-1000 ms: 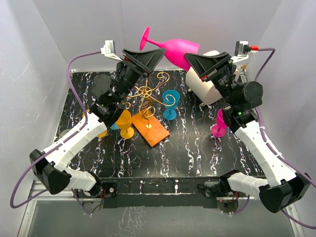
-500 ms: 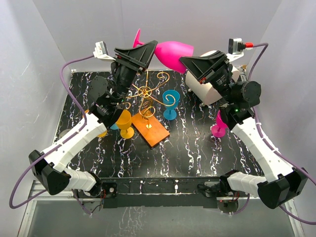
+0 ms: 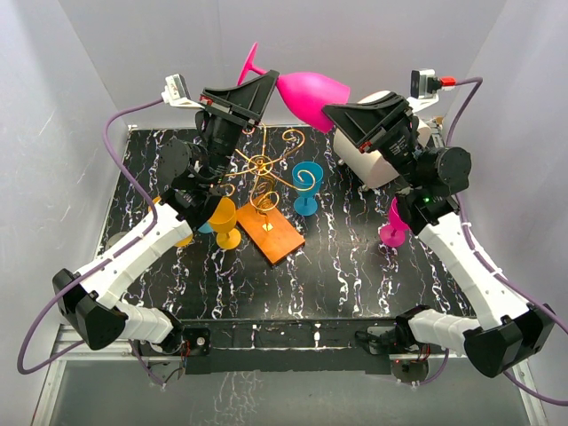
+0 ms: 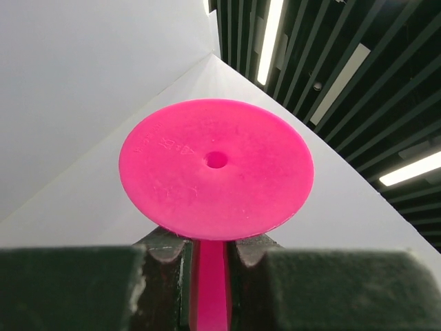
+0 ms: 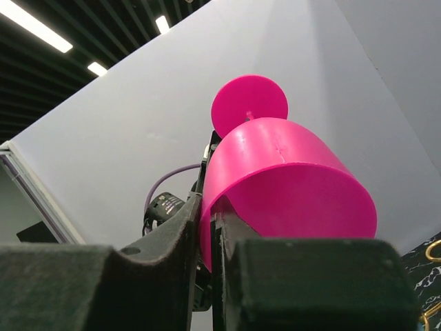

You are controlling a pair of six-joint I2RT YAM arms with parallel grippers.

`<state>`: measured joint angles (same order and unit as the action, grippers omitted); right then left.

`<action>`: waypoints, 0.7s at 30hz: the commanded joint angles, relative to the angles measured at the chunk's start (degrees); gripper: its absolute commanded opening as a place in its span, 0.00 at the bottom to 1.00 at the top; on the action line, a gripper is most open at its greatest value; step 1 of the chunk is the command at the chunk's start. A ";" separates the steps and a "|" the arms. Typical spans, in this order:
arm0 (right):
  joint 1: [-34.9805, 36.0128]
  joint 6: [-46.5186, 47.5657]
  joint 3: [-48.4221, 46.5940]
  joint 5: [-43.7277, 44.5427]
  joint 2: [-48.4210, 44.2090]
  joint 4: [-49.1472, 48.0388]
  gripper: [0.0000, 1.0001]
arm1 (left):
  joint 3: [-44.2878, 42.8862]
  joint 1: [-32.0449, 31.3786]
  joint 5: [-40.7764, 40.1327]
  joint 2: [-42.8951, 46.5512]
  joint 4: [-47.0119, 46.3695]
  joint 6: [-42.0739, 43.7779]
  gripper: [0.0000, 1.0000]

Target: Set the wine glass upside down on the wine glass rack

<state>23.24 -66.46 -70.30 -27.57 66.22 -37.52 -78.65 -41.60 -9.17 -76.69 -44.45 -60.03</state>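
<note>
While left gripper [image 4: 210, 261] is clamping the wine glass [image 3: 311, 93] stem, right gripper [image 5: 207, 238] is pinching its rim, glass hanging midair.

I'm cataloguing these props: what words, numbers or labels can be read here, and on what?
Foot of the pink glass: a short row of faint raised characters left of centre, too blurred to read.
No other text, brand or sign can be read in any view.

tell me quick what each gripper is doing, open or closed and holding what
left gripper: closed on the stem of the pink wine glass
right gripper: closed on the bowl wall of the same glass
</note>
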 commanded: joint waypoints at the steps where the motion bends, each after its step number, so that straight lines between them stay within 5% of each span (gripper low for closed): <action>1: 0.13 2.10 -1.31 0.13 -2.16 3.03 0.16 | -2.13 -0.06 -0.76 2.36 -3.41 3.33 0.00; 4: 0.13 5.04 -1.88 1.75 -2.61 6.58 0.36 | -3.75 -0.03 -0.21 3.20 0.07 5.98 0.00; 12: 0.12 9.06 -2.24 3.66 -3.56 13.09 0.70 | -5.33 -0.05 -6.05 8.26 11.97 19.15 0.00; 21: 0.13 12.81 -3.42 5.27 -4.69 19.14 0.79 | -12.08 0.00 -10.39 12.05 28.74 38.93 0.00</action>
<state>23.24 -56.73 -70.35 -23.46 62.63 -20.69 -83.99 -41.60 -17.17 -66.13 -24.71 -33.43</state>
